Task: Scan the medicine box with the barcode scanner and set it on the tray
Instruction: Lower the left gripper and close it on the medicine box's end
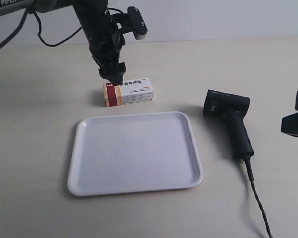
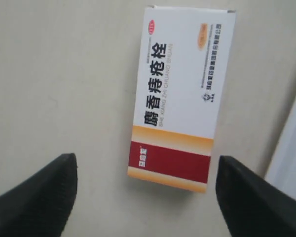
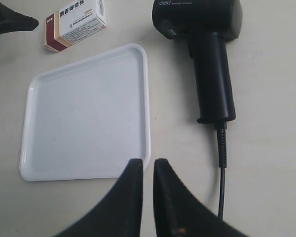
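Directly beneath left pincer (image 2: 145, 197) (spread): medicine box (image 2: 180, 94)

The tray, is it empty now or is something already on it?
Empty. The tray shows only bare white surface in the exterior and right wrist views; the medicine box lies on the table beyond its rim.

Looks like a lab test bench: bare beige table (image 1: 35, 148) filling the frame, plain pale wall (image 1: 213, 17) along the top, loose black cable (image 1: 54, 42) trailing upper left.
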Action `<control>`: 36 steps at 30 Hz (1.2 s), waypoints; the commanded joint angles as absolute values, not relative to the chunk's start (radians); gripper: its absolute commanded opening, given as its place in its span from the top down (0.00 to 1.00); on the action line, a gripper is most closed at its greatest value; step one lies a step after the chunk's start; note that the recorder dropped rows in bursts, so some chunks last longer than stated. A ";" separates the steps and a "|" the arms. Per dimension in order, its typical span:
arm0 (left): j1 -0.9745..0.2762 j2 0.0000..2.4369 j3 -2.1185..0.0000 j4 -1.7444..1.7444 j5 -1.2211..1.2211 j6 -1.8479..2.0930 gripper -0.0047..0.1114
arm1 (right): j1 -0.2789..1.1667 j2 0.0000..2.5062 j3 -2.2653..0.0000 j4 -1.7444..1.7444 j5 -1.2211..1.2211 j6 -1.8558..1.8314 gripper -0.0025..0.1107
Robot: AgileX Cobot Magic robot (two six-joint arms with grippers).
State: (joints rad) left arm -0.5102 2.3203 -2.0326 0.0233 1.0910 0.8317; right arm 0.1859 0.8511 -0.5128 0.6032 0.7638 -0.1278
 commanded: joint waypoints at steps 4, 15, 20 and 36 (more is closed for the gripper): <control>-0.510 2.370 -2.045 -0.016 1.073 0.881 0.32 | 0.186 0.853 -0.518 0.596 0.799 -0.138 0.89; -0.510 2.370 -2.045 -0.039 1.055 0.877 0.32 | 0.186 0.853 -0.518 0.591 0.791 -0.138 0.89; -0.510 2.379 -2.045 -0.039 1.046 0.884 0.32 | 0.186 0.853 -0.518 0.591 0.791 -0.138 0.89; -0.505 2.412 -2.045 -0.044 0.994 0.918 0.32 | 0.186 0.853 -0.518 0.591 0.791 -0.138 0.89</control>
